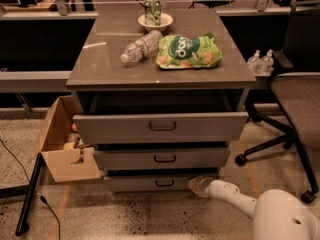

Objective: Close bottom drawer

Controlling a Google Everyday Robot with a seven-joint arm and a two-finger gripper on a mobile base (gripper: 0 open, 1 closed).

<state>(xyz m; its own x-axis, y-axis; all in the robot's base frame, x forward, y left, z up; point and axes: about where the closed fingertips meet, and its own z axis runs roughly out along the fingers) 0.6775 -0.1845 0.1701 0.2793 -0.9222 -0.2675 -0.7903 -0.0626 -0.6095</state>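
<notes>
The bottom drawer [150, 183] is the lowest of three grey-brown drawers, with a low flat front and a small dark pull handle [164, 183]. It sticks out only slightly, its front just behind the middle drawer's front [160, 159]. My gripper [198, 185] is at the end of the white arm [235, 198], low by the floor. It rests against the right part of the bottom drawer's front, right of the handle. The top drawer [161, 127] stands pulled out the furthest.
The cabinet top [100, 59] holds a water bottle [141, 46], a green snack bag [189, 50] and a can in a bowl [154, 15]. An open cardboard box [65, 144] stands at the left. An office chair [295, 104] stands at the right.
</notes>
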